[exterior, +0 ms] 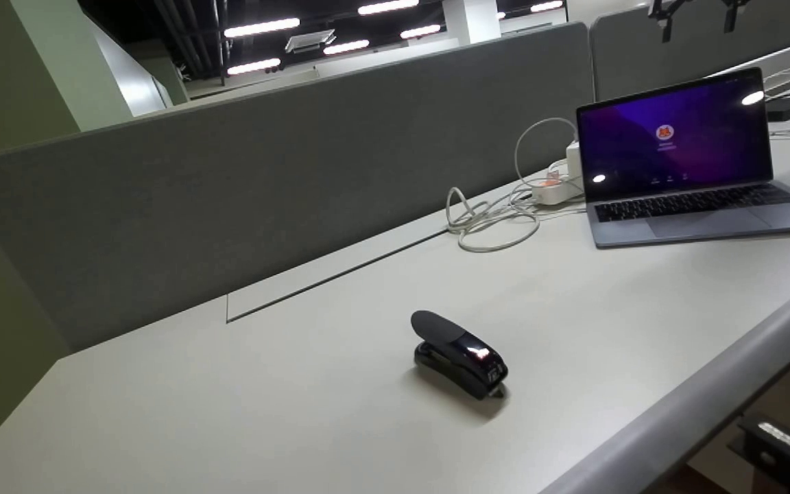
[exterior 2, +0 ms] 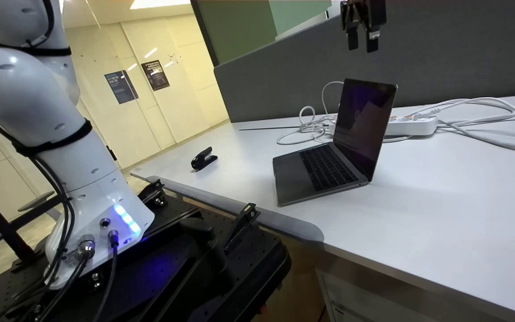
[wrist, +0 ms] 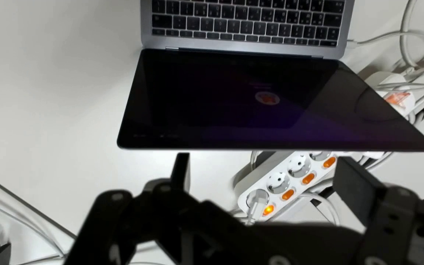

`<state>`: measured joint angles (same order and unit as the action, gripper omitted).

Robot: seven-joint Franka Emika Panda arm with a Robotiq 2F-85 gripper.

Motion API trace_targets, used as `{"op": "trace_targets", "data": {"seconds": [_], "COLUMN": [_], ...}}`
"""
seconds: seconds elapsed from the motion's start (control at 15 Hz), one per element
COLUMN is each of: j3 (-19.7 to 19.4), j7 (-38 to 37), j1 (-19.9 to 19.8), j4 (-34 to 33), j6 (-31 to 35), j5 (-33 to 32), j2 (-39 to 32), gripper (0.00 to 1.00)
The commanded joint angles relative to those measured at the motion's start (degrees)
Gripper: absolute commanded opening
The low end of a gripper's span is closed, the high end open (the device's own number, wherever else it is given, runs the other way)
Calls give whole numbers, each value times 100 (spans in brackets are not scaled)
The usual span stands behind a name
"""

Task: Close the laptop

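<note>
The laptop (exterior: 697, 161) sits below the gripper (wrist: 263, 163), its lid (wrist: 241, 110) raised, clear of contact in both exterior views. The fingers (wrist: 357, 186) stand wide apart, nothing held. Wrist view: lid's top edge runs near-parallel to the fingertip line; tips appear beyond it, away from the keyboard (wrist: 247, 22). Judgement: descend behind the lid, push toward the keyboard.

"What sort of place was this?"

"An office. A grey partition (exterior: 299, 199) ran along one edge of the desk (exterior: 251, 405), and a laptop (exterior: 683, 161) and a black stapler-like object (exterior: 467, 353) sat on the desk."

"What else told you?"

"A power strip (exterior 2: 411, 128) lay on the desk, and ceiling lights (exterior: 261, 28) and posters (exterior 2: 121, 87) showed beyond the desk."
</note>
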<state>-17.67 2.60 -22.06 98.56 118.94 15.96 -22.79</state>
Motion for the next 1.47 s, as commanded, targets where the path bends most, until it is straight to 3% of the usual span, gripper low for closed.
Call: {"op": "trace_targets", "data": {"seconds": [0.0,0.87,1.4], "j3": [125,368,664], "j7": [-321,-734,-778], "j1": [-148,-142,-46], "j4": [-705,-2262,-2282], "j6": [110,-117,-118], "j5": [45,-378,-252], "j2": [-523,-1825,-2075], "gripper": [100,100,100]}}
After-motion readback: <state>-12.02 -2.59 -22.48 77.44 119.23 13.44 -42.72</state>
